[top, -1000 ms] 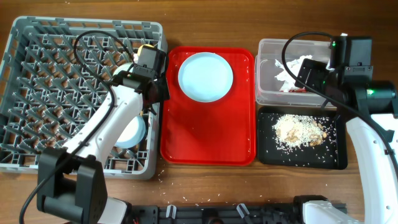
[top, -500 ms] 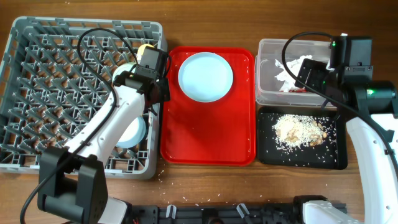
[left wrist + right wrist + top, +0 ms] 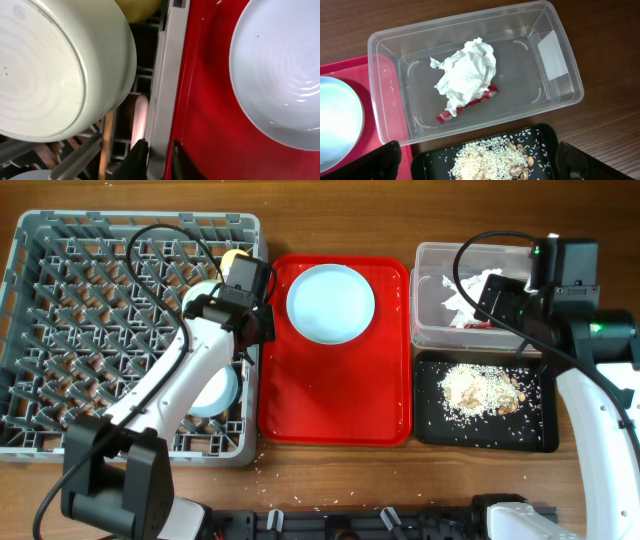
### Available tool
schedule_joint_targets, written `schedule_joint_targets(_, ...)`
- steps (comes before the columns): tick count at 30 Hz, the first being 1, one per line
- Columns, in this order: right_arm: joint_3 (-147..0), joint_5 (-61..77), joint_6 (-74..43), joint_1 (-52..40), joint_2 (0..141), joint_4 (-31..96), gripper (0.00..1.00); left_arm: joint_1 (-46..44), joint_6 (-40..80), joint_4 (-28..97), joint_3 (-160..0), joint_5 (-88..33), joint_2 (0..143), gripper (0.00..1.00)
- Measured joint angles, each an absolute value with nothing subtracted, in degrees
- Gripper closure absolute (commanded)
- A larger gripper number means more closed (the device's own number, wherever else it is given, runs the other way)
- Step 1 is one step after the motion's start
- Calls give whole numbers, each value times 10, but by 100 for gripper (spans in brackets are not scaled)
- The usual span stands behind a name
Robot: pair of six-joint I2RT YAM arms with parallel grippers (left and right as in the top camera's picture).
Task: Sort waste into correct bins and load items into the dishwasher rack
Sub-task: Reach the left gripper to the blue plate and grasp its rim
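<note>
Your left gripper [image 3: 160,159], fingers slightly parted, straddles the dishwasher rack [image 3: 130,218] at its right wall. The plate [image 3: 330,303] lies at the red tray's [image 3: 335,410] far end. Your right gripper [image 3: 485,165] gapes empty over the clear tub [image 3: 560,95], which holds the napkin [image 3: 467,75].

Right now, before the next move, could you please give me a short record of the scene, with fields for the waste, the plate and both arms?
paper waste: crumpled napkin with red wrapper, inside the clear tub
food waste: beige scraps on the black tray
tableware: pale blue plate on the red tray, not in the rack
left arm: left gripper at the rack wall beside the red tray, jaws slightly apart, the wall seen between them
right arm: right gripper wide open above tub and black tray, empty
</note>
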State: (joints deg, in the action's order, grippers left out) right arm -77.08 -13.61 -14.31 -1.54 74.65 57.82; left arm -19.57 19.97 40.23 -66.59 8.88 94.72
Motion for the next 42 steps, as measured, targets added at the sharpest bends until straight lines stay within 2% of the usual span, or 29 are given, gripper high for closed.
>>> schedule_joint_targets(5, -771, -136, -143, -15, 747, 578, 0, -205, 207, 422, -672, 103, 946, 60)
schedule_joint_targets(8, -771, -136, -143, -15, 747, 578, 0, -208, 209, 425, -728, 93, 910, 60)
schedule_joint_targets(10, -771, -136, -143, -15, 747, 578, 0, -216, 224, 403, -757, 61, 860, 69)
schedule_joint_targets(12, -771, -136, -143, -15, 747, 578, 0, -230, 241, 396, -769, 39, 836, 96)
schedule_joint_targets(14, -771, -136, -143, -15, 747, 578, 0, -246, 253, 386, -770, 27, 857, 96)
schedule_joint_targets(19, -771, -136, -143, -15, 747, 578, 0, -296, 272, 260, -769, -12, 1046, 96)
schedule_joint_targets(23, -771, -136, -143, -15, 747, 578, 0, -347, 275, 210, -769, -29, 1156, 92)
schedule_joint_targets(27, -771, -136, -143, -15, 747, 578, 0, -385, 276, 215, -767, -42, 1179, 93)
schedule_joint_targets(30, -771, -136, -143, -15, 747, 578, 0, -406, 276, 232, -767, -121, 1179, 92)
schedule_joint_targets(34, -771, -136, -143, -15, 747, 578, 0, -416, 276, 241, -767, -229, 1179, 75)
schedule_joint_targets(35, -771, -136, -143, -15, 747, 578, 0, -411, 276, 242, -767, -237, 1177, 65)
schedule_joint_targets(36, -771, -136, -143, -15, 747, 578, 0, -399, 276, 243, -767, -241, 1173, 61)
schedule_joint_targets(37, -771, -136, -143, -15, 747, 578, 0, -385, 273, 244, -768, -241, 1165, 53)
schedule_joint_targets(38, -771, -136, -143, -15, 747, 578, 0, -343, 276, 246, -768, -244, 1135, 43)
schedule_joint_targets(40, -771, -136, -143, -15, 747, 578, 0, -298, 276, 253, -771, -244, 1094, 43)
schedule_joint_targets(42, -771, -136, -143, -15, 747, 578, 0, -236, 276, 284, -782, -237, 1039, 48)
